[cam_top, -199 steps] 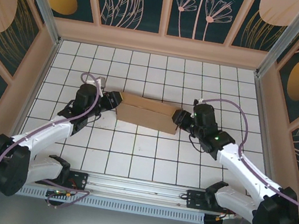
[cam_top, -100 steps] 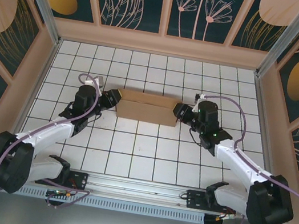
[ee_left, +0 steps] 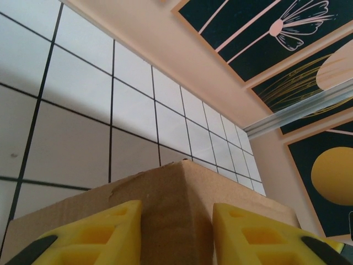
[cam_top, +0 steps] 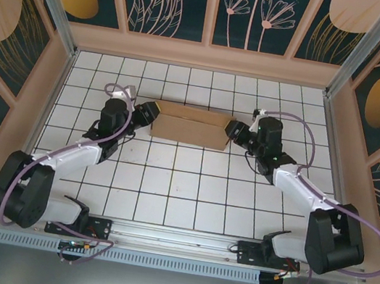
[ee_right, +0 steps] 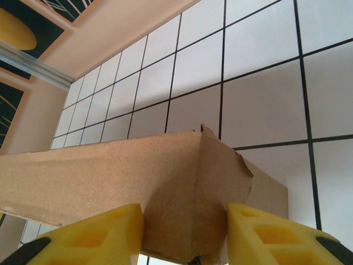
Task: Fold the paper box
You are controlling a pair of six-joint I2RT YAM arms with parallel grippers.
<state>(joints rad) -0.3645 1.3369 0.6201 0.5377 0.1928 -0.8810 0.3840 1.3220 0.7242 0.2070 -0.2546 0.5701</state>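
The paper box [cam_top: 191,126], plain brown cardboard folded into a long shallow shape, is held up above the middle of the tiled floor, toward the back. My left gripper [cam_top: 149,115] is at its left end, shut on that end. In the left wrist view the yellow fingers [ee_left: 99,234] press either side of a box corner [ee_left: 176,204]. My right gripper [cam_top: 232,130] is shut on the right end. There the yellow fingertips [ee_right: 259,237] clamp a rounded flap [ee_right: 190,204] at the corner of the box.
White tiled floor [cam_top: 181,192] with black grid lines runs in front of the box. A tan wooden wall base [cam_top: 205,55] lies a couple of tiles behind it. Side walls [cam_top: 35,100] stand left and right.
Both grippers have carried the box away from the arm bases toward the back wall. It was skewed a second ago and now is held nearly level above the floor.
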